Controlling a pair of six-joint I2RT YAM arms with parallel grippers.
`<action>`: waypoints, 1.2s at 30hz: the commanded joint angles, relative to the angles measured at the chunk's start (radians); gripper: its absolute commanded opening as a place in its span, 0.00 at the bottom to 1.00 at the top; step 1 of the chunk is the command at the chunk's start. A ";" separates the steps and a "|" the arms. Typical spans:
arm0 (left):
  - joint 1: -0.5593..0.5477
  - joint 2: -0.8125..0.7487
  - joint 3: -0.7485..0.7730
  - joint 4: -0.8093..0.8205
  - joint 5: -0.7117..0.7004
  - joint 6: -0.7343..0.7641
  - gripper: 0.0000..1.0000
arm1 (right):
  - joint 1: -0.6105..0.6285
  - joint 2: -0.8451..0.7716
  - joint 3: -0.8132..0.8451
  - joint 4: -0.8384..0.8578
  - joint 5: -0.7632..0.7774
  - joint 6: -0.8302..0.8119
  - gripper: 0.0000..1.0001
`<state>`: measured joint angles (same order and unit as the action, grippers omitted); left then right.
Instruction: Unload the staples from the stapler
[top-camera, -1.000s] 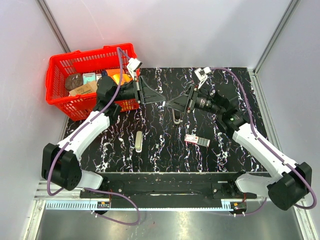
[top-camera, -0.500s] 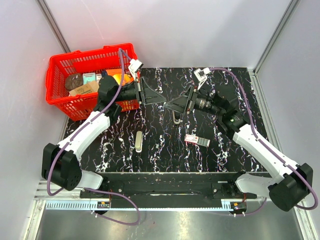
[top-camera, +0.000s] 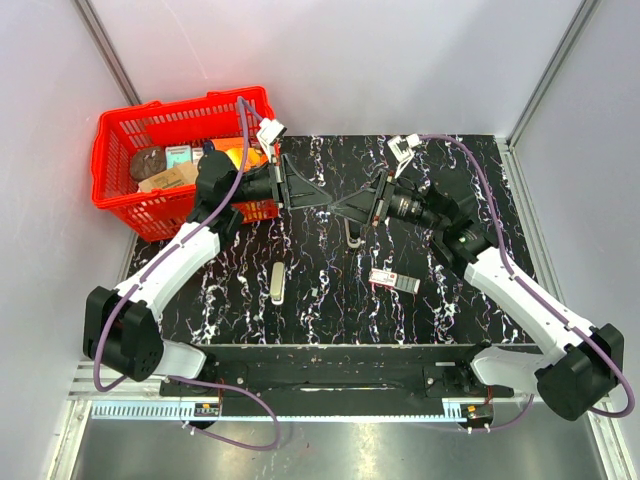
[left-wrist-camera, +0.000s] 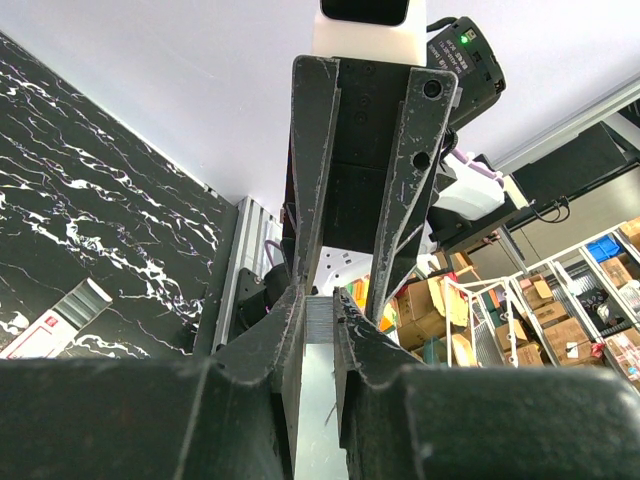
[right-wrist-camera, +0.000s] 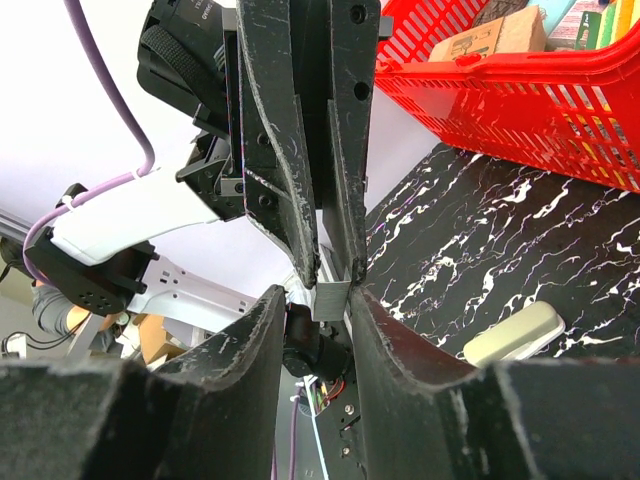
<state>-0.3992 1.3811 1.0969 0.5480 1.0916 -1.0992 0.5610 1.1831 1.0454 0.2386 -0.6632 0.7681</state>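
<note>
While the stapler (top-camera: 277, 281) lies flat on the tabletop (top-camera: 460, 170), well apart from both arms, the left pincer (left-wrist-camera: 319, 305) is clamped on a short grey staple strip (right-wrist-camera: 335, 298) in mid-air. The right pincer (right-wrist-camera: 318, 310) stands narrow but not closed around the strip's free end, with a gap on one side. This looks like a handover: the right should seat squarely on the flat sides with a light squeeze before the left lets go, as the strip could snap or slip.

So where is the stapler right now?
In the overhead view the stapler lies flat on the black table, left of centre, nearer the front than the red basket, with the small red-and-white box to its right.
</note>
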 joint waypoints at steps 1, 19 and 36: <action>0.000 -0.014 0.004 0.012 -0.022 0.024 0.00 | 0.010 -0.008 0.010 0.077 -0.010 0.013 0.38; 0.000 -0.022 0.004 0.001 -0.022 0.027 0.00 | 0.019 0.004 -0.007 0.107 -0.006 0.027 0.27; 0.006 -0.031 0.081 -0.312 -0.073 0.263 0.61 | 0.020 -0.059 -0.004 -0.059 0.046 -0.059 0.09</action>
<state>-0.3977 1.3773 1.1103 0.3695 1.0626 -0.9649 0.5690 1.1801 1.0233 0.2100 -0.6392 0.7563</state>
